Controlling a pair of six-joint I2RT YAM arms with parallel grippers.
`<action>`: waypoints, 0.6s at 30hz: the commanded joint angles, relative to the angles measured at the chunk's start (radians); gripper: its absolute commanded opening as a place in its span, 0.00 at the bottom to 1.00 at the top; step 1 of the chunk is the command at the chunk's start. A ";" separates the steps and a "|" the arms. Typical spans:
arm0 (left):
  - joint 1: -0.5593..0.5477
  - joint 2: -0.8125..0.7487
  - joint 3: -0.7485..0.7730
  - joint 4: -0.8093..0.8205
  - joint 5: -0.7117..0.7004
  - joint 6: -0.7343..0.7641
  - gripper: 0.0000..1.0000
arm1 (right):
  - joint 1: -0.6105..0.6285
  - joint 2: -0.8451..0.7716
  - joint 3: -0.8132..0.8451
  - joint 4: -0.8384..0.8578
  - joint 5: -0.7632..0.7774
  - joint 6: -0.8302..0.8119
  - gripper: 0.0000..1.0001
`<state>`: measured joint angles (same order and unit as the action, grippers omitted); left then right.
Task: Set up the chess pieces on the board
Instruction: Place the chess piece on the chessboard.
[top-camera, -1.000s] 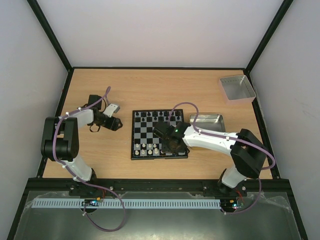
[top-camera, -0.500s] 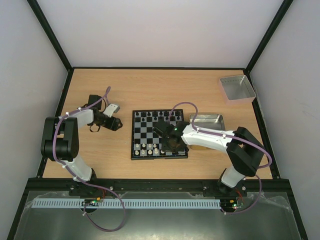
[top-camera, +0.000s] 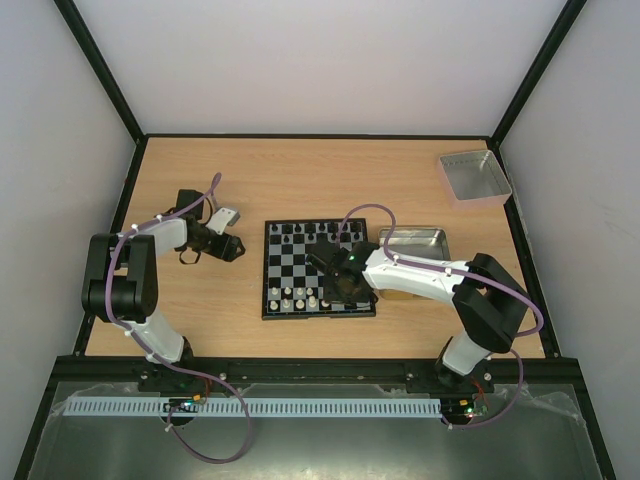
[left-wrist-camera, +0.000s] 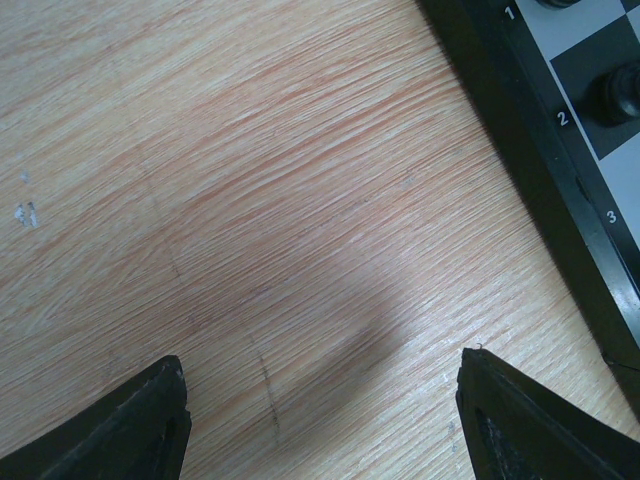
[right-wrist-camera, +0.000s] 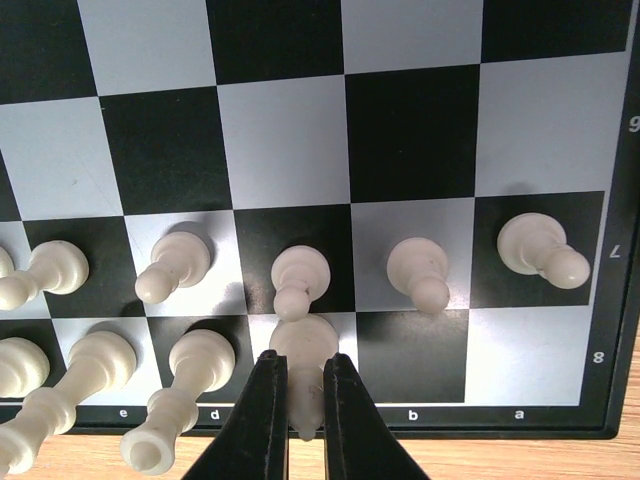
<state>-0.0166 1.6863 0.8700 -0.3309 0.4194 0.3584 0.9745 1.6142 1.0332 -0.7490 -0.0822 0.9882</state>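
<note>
We list the board (top-camera: 300, 314) at mid-table. The black pieces (top-camera: 300, 230) stand along its far edge, too small to count. The white pawns (right-wrist-camera: 418, 272) line the near side, and the back row behind them is only partly filled. Its two right-hand squares are bare, so we judge work remains. The left gripper (left-wrist-camera: 320, 420) has jaws spread wide and empty over the table (left-wrist-camera: 250, 200). The right gripper (right-wrist-camera: 303, 365) has jaws pinched on a white piece (right-wrist-camera: 300, 335) standing on the back row.
</note>
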 joint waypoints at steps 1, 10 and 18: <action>0.001 0.052 -0.045 -0.102 -0.033 -0.007 0.73 | -0.003 0.004 0.012 -0.024 0.003 -0.008 0.02; 0.001 0.052 -0.045 -0.102 -0.034 -0.005 0.73 | -0.002 0.005 0.001 -0.022 -0.012 -0.014 0.02; 0.001 0.052 -0.044 -0.102 -0.033 -0.006 0.73 | -0.003 0.010 -0.001 -0.038 0.000 -0.022 0.03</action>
<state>-0.0166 1.6863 0.8700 -0.3309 0.4194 0.3588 0.9745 1.6142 1.0328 -0.7502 -0.0986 0.9775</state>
